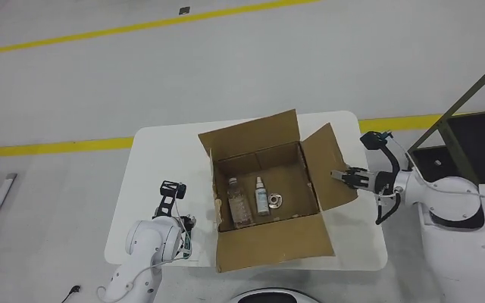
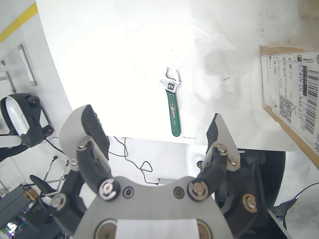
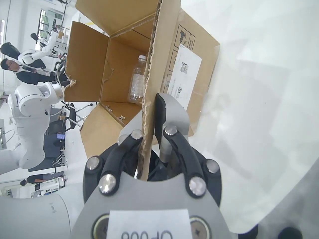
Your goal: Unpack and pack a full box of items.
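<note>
Pinching side flap of brown cardboard box with right claw. Holding left claw released near green-handled wrench, at edge of white worktop.

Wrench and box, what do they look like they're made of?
Wrench: likely steel, with a bright silvery head; the handle is glossy green, perhaps a plastic coating. Box: brown matt corrugated cardboard, with fluted layers showing at the ragged flap edge.

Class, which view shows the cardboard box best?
The top view: the whole open box lies visible. The left wrist view catches one labelled part; the right wrist view looks inside past the flap the right gripper clamps.
</note>
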Controlling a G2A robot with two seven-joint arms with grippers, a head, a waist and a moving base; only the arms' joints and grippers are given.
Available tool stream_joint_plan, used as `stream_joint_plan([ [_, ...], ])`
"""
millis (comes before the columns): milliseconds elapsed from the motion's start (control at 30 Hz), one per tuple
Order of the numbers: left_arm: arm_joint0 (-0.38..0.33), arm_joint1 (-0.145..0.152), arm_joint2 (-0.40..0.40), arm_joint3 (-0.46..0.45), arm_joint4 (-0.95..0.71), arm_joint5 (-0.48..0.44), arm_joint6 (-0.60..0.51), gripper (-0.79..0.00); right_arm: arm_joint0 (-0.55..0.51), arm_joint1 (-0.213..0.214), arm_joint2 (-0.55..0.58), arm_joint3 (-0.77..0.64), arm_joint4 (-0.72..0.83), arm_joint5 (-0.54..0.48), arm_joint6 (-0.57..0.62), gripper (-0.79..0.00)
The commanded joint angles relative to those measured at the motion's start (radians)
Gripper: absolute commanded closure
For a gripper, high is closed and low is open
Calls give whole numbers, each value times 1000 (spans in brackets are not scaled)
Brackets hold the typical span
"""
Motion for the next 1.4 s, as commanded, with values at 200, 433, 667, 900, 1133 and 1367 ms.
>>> stream_joint_plan([
  [200, 0, 0, 0, 0, 0, 0, 0, -785, -29, 18, 26, -28, -13, -6, -3, 0],
  [433, 0, 0, 0, 0, 0, 0, 0, -785, -60, 30, 54, -73, -16, -85, -94, -785],
  [667, 0, 0, 0, 0, 0, 0, 0, -785, -140, 40, 122, -160, -150, -162, -282, -354],
  [900, 0, 0, 0, 0, 0, 0, 0, -785, -256, 42, 179, -211, -323, -292, -550, 0],
  [1133, 0, 0, 0, 0, 0, 0, 0, -785, -283, 43, 191, -208, -366, -296, -593, 0],
  [1367, 0, 0, 0, 0, 0, 0, 0, -785, -283, 43, 191, -208, -366, -296, -593, 0],
])
